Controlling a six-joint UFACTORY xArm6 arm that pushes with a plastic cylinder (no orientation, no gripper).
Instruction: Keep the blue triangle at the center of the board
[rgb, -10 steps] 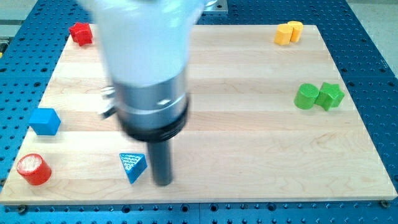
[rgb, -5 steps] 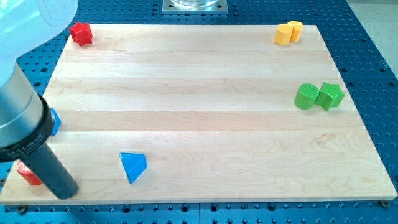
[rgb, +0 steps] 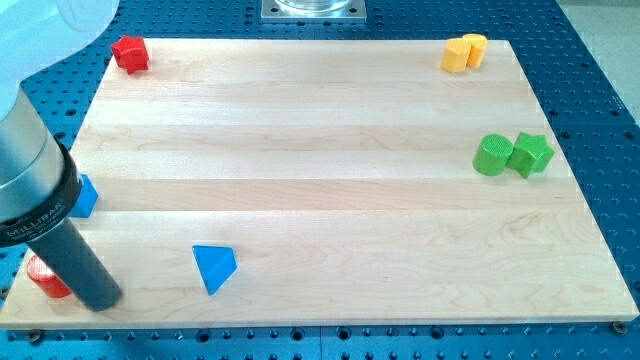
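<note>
Near the bottom-left corner of the worktop (rgb: 330, 130), my tip (rgb: 103, 301) rests on the wood beside the red cylinder (rgb: 42, 276), which the rod partly hides. No claw is fitted to this arm, only the rod, and it holds nothing. The blue triangle (rgb: 215, 268) lies close to the bottom edge, to the tip's right and apart from it, well off from the centre. By my judgement the task is barely begun: the triangle has yet to be pushed up and rightward to the middle, and the tip sits roughly on the side suited to that push.
</note>
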